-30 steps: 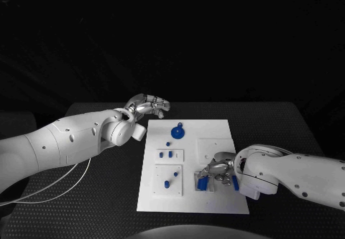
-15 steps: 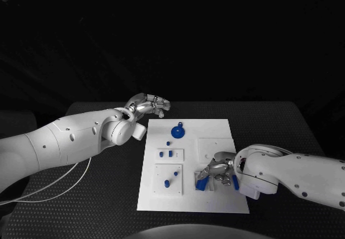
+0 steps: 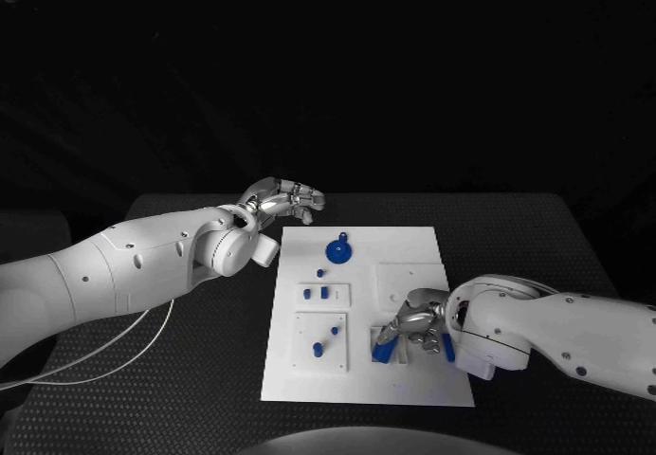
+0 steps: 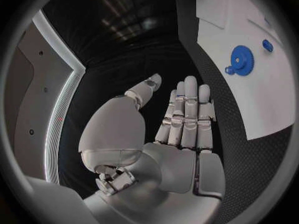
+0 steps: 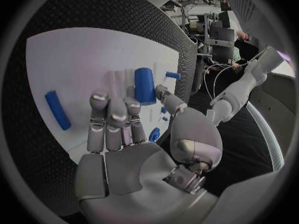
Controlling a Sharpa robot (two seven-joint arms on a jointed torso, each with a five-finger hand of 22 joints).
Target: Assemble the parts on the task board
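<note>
The task board [image 3: 410,379] lies in the middle of the black surface [image 3: 547,237]. The blue gear [image 3: 337,251] sits near the board's far edge, with small blue pegs [image 3: 316,294] in the recessed panels nearer its centre. The left hand [image 3: 284,202] hangs over the surface just beyond the board's far left corner, off the board; its fingers [image 4: 187,114] lie straight and side by side, holding nothing. The right hand [image 3: 414,327] is over the near right part of the board, fingers [image 5: 112,119] bent, with a blue cylinder [image 5: 144,84] gripped between thumb and fingers. A second blue cylinder [image 5: 57,109] lies flat on the board beside that hand.
</note>
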